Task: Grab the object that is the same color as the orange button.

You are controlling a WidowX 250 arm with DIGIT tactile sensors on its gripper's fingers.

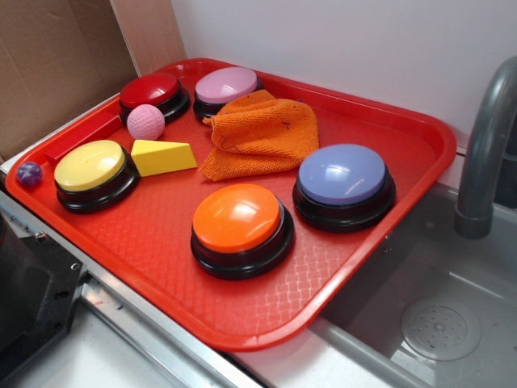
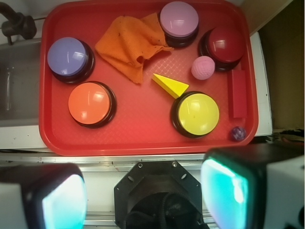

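Gripper (image 2: 143, 200) high above the tray's front edge, jaws spread wide and empty, touching nothing, so I judge this the pre-approach step with the grab not yet begun. Nearest on the red tray (image 1: 161, 242) sits the orange button (image 1: 240, 220), blue button (image 1: 343, 178) just beside it; behind them the orange cloth (image 1: 262, 133) lies crumpled, resting against the pink button (image 1: 226, 86) at the back. Next move calls for travelling forward past the orange button, descending on the cloth's bunched folds, closing there, clear of the yellow wedge (image 1: 164, 157).
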